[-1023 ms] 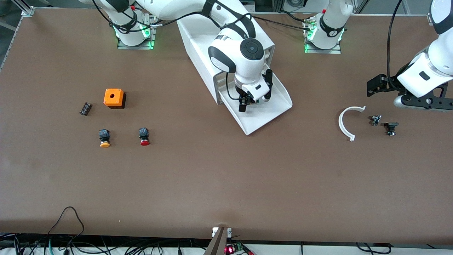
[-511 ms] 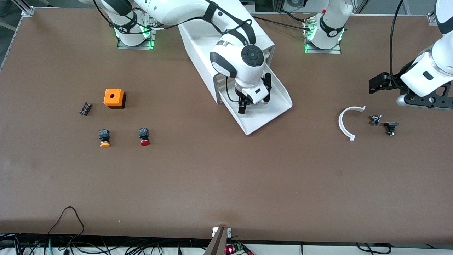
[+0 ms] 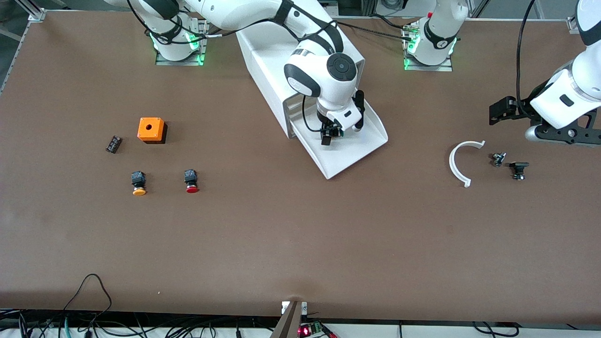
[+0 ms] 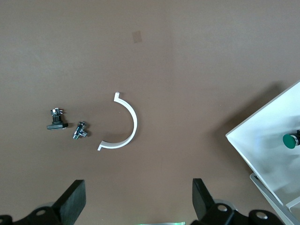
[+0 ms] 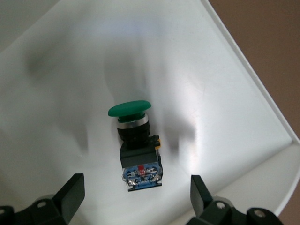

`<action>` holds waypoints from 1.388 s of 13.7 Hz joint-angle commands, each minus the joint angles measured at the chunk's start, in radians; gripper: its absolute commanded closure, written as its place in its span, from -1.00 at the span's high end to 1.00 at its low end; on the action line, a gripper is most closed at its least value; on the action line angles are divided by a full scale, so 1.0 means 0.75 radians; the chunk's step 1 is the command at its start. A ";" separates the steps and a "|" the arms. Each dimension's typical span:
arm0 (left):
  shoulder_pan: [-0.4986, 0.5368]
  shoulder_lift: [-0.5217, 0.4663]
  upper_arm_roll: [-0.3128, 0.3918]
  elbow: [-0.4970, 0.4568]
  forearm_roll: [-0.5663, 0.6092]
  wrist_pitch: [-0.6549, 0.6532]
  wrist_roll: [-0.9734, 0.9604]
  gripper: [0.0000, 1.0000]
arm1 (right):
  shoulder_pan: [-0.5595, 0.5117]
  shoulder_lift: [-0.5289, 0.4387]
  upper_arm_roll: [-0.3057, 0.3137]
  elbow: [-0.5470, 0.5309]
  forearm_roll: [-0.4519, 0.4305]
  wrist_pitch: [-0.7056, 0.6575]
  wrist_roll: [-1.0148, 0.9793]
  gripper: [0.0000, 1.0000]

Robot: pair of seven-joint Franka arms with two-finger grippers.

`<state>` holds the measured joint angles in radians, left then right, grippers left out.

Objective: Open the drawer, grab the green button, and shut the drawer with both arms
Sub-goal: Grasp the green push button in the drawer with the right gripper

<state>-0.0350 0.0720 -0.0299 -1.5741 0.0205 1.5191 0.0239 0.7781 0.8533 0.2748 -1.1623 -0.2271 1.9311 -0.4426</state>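
The drawer [image 3: 358, 156], a shallow white tray, stands pulled out of the white cabinet [image 3: 270, 61]. In it lies the button [image 5: 135, 140] on its side, green cap and black body; the left wrist view shows its cap [image 4: 290, 140] too. My right gripper [image 3: 342, 127] hangs open just above the drawer, its fingers [image 5: 70, 193] either side of the button's body without touching it. My left gripper [image 3: 501, 112] is open and empty in the air at the left arm's end of the table, its fingers [image 4: 74, 199] wide apart.
A white curved piece [image 3: 458, 164] and two small parts [image 3: 498, 158] [image 3: 518, 170] lie under the left arm. Toward the right arm's end are an orange box [image 3: 151, 129], a small black part [image 3: 113, 144], an orange-capped button [image 3: 138, 183] and a red-capped button [image 3: 191, 181].
My right gripper has shifted a little over the drawer toward the left arm's end. The left gripper held almost still. Both stayed open.
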 commanded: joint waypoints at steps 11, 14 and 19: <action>0.002 0.037 -0.007 0.049 0.003 -0.013 0.009 1.00 | 0.012 0.071 0.028 0.034 -0.129 -0.002 0.022 -0.14; 0.000 0.037 -0.007 0.049 0.001 -0.013 0.007 1.00 | 0.012 0.071 0.043 0.036 -0.167 -0.014 0.020 -0.41; 0.000 0.037 -0.007 0.049 0.003 -0.013 0.009 1.00 | -0.019 0.012 0.110 0.071 -0.266 -0.094 0.068 -0.58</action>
<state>-0.0355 0.0843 -0.0319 -1.5701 0.0204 1.5199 0.0239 0.7784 0.8951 0.3288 -1.1452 -0.4034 1.9195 -0.4216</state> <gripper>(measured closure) 0.000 0.590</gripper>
